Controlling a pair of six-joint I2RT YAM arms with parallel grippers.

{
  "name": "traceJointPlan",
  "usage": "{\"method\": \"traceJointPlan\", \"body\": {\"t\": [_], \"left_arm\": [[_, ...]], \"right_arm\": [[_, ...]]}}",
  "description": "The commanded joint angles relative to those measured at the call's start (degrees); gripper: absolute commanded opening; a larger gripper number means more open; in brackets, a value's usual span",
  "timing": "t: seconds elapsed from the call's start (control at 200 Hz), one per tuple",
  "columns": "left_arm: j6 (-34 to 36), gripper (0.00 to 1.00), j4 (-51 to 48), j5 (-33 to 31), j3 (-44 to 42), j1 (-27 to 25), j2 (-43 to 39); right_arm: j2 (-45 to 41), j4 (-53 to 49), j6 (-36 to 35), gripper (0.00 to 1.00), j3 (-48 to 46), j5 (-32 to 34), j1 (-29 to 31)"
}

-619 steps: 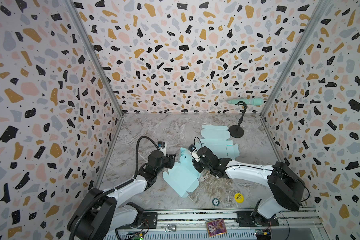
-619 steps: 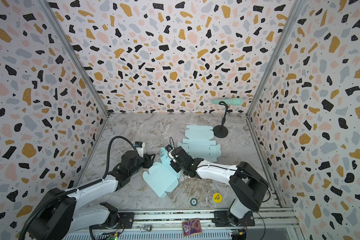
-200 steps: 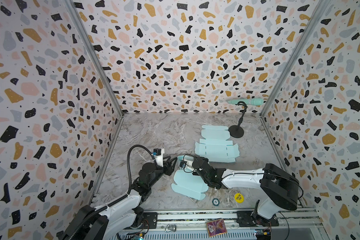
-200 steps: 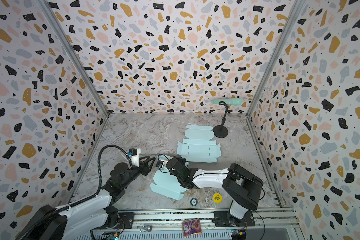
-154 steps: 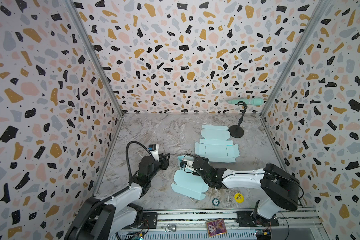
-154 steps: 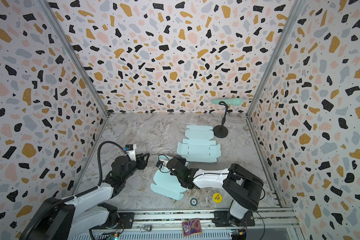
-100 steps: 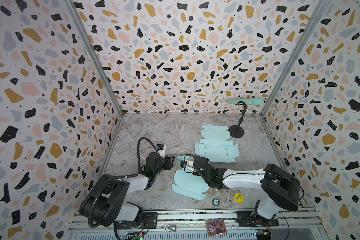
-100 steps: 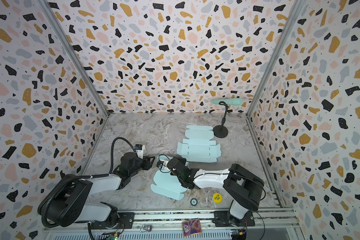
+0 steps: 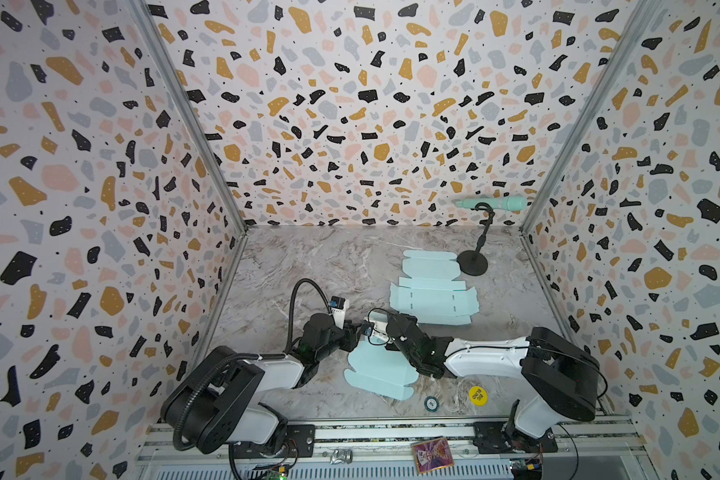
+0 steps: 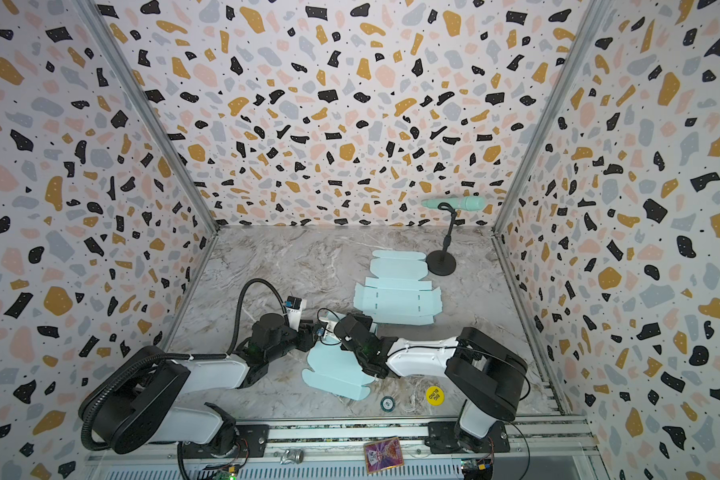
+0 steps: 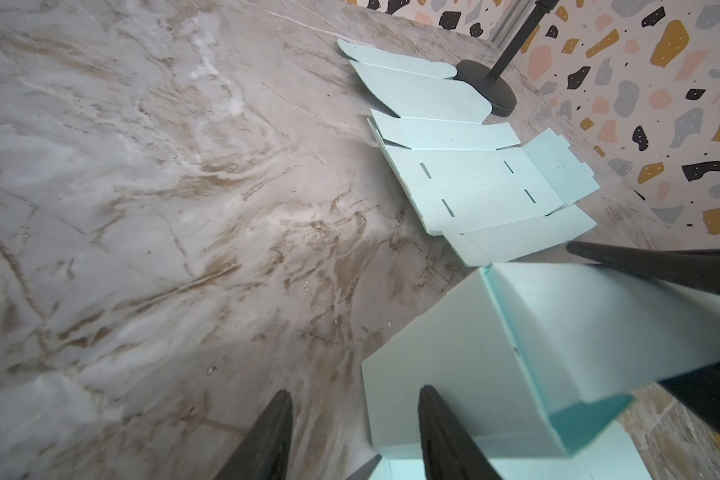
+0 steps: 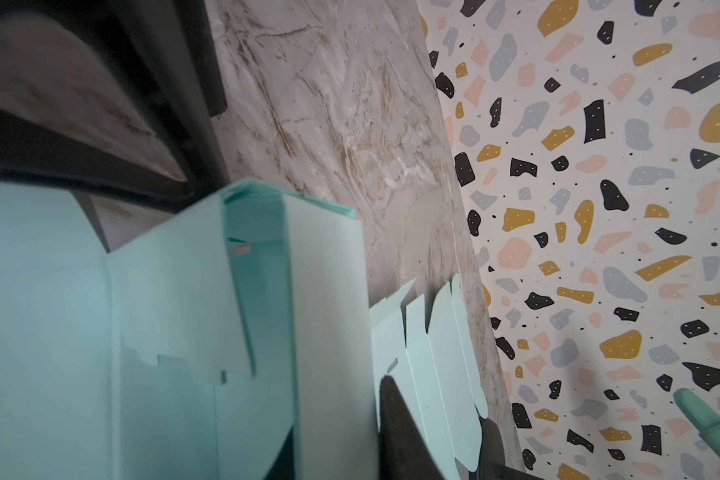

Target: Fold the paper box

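1. Right gripper (image 11: 599,316) pinches a raised wall of the paper box (image 9: 377,372) — box lies on the tabletop (image 9: 308,257) right under it.
2. Left gripper (image 11: 354,395): jaws apart, empty, one finger just beside box corner.
3. Done: one wall up w/ corner formed. Left, prob.: other walls, flaps, lid.
4. Spare flat blank (image 9: 433,301) lies beyond right gripper — untouched.

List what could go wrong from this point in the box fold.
1. The right gripper pinches just one raised wall of the paper box; a sideways pull could crease it or let it slip.
2. The open left gripper sits right at the box's corner, close to the right gripper; the two may collide.
3. The flat blank lies just behind and could get dragged.
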Motion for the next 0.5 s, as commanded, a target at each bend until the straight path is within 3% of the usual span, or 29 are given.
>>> {"method": "traceJointPlan", "body": {"t": [0.0, 0.3, 0.496], "left_arm": [[0.67, 0.52, 4.44, 0.66, -2.23, -4.15, -1.29], [-0.04, 0.53, 12.39, -2.42, -5.92, -7.74, -0.30], [0.60, 0.52, 11.09, -4.84, -6.00, -7.82, -2.16]], "right_arm": [[1.27, -1.93, 1.12, 0.23, -0.35, -2.37, -0.23], [1.55, -1.73, 1.05, 0.23, -1.18, -3.08, 0.51], [2.05, -1.93, 0.84, 0.23, -1.14, -2.41, 0.97]]}}
